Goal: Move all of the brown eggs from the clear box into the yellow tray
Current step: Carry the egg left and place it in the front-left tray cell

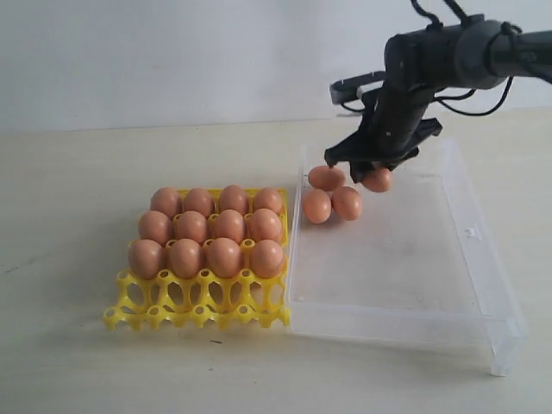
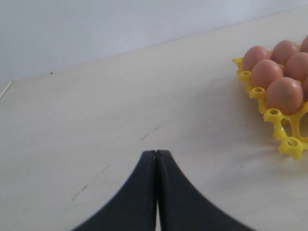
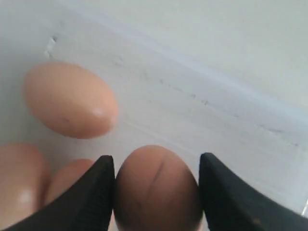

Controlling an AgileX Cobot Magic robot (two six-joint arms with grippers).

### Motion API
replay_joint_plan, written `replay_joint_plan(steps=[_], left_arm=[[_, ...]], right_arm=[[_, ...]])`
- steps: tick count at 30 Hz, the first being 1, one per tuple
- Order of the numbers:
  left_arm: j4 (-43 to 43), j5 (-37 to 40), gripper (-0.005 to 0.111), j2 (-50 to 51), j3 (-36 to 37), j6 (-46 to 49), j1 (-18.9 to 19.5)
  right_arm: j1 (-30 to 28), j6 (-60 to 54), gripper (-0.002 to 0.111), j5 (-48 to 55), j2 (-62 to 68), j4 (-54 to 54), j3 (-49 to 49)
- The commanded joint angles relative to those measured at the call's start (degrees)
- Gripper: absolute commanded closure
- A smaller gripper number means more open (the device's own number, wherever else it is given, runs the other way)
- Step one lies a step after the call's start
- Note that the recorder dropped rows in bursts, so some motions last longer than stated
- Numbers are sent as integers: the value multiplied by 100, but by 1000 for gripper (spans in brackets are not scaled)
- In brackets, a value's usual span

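The yellow tray [image 1: 197, 312] lies left of the clear box [image 1: 405, 259], with several brown eggs [image 1: 207, 228] filling its three far rows; the front row of cups is bare. Three loose eggs [image 1: 332, 200] cluster in the box's far left corner. My right gripper [image 1: 369, 170] reaches down into that corner, and its jaws press both sides of a fourth brown egg [image 1: 378, 179]. The right wrist view shows this egg [image 3: 158, 190] between the fingers of the right gripper [image 3: 156, 161], another egg [image 3: 70, 100] beyond it. My left gripper [image 2: 156, 152] is shut, empty, over bare table beside the tray [image 2: 284, 139].
The box's walls [image 1: 297, 224] stand between its eggs and the tray. A small latch tab [image 1: 471, 231] sits on the box's right wall. The left arm does not show in the exterior view. A thin stick [image 2: 6, 89] lies far off on the table.
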Motion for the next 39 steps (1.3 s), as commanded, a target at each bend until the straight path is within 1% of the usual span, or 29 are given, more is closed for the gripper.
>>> replay_joint_plan(steps=[1, 3, 4, 7, 8, 9, 10, 11, 12, 13, 16, 19, 20, 22, 24, 29, 34, 36, 39], left_arm=[[-10, -42, 107, -32, -20, -2, -14], [-10, -42, 107, -32, -20, -2, -14], [-10, -42, 107, -32, -20, -2, -14], [-10, -42, 107, -32, -20, -2, -14], [-10, -42, 107, -32, -20, -2, -14], [-10, -42, 107, -32, -20, -2, -14], [-10, -42, 107, -32, -20, -2, -14], [-10, -42, 107, -32, -20, -2, -14], [-10, -42, 107, -32, -20, -2, -14], [-10, -42, 107, -32, -20, -2, -14], [-10, -42, 107, -32, -20, -2, -14], [-10, -42, 107, -32, -20, -2, -14], [-10, -42, 107, -32, -20, -2, -14], [-10, -42, 107, -32, -20, -2, -14], [-10, -42, 107, -32, -20, -2, -14], [-10, -42, 107, -32, -20, -2, -14], [-10, -42, 107, -32, -20, -2, -14], [-10, -42, 107, -32, -20, -2, -14], [-10, -42, 107, -32, -20, -2, -14]], right_arm=[[456, -402, 108, -1044, -1057, 1093, 557], [809, -817, 108, -1590, -1421, 1670, 950], [1043, -1210, 108, -2013, -1613, 2012, 1254], [1767, -1843, 108, -2933, -1884, 2425, 1855], [1949, -1885, 108, -3147, -1896, 2454, 2024], [2345, -1885, 108, -3543, -1882, 2454, 2262], [2492, -1885, 108, -3675, -1865, 2454, 2338], [2830, -1862, 108, -4098, -1788, 2476, 2553], [2955, -1827, 108, -4302, -1760, 2465, 2641], [3213, -1815, 108, -4844, -1688, 2437, 2879], [3520, -1318, 108, -5535, -1583, 2139, 3195], [3689, 4, 108, -6062, -1449, 979, 3449], [3732, 782, 108, -6452, -1355, 356, 3593], [3732, 1729, 108, -6925, -1221, -370, 3725], [3732, 2185, 108, -7055, -1079, -723, 3780], [3732, 2476, 108, -7278, -695, -751, 3774], [3720, 2265, 108, -7636, -693, -725, 3774], [3720, 2265, 105, -7636, -693, -698, 3774], [3698, 2139, 94, -7636, -693, -698, 3774]])
